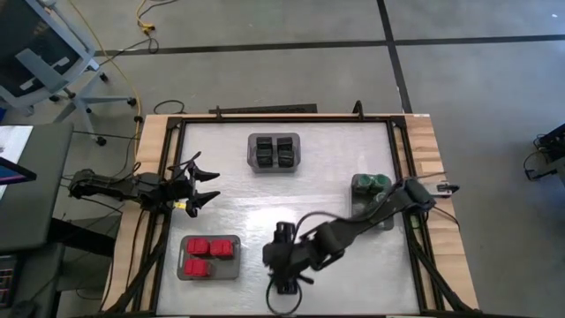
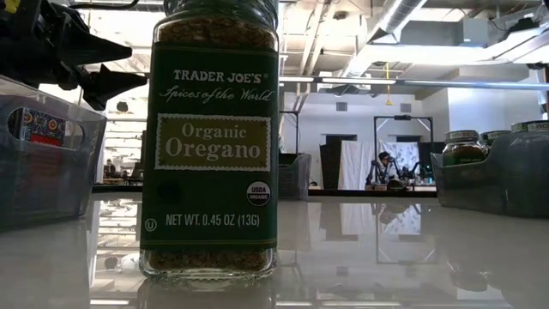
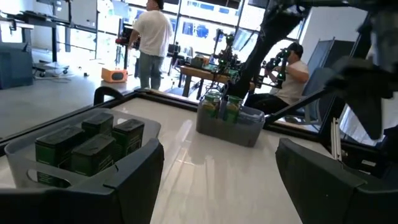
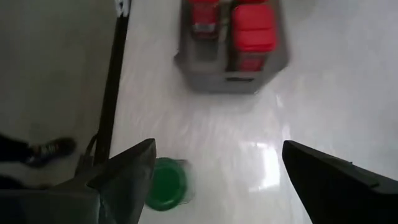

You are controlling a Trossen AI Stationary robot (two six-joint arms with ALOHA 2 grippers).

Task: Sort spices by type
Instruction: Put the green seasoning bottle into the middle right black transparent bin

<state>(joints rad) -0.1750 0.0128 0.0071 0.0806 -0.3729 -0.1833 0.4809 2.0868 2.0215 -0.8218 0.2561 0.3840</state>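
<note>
Oregano jar, light, rigid, slick glass, stands below the wide-open, empty right pincer; grip under its green lid.

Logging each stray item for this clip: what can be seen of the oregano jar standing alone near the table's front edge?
The oregano jar is a round clear jar, seemingly glass, filled with dried green herb, wrapped in a dark green label reading Trader Joe's Organic Oregano. Its lid is green. It stands upright on the glossy white table, outside every tray, touching only the tabletop. The right gripper hangs over it with fingers spread wide, the jar off to one side near one finger, not gripped.
</note>
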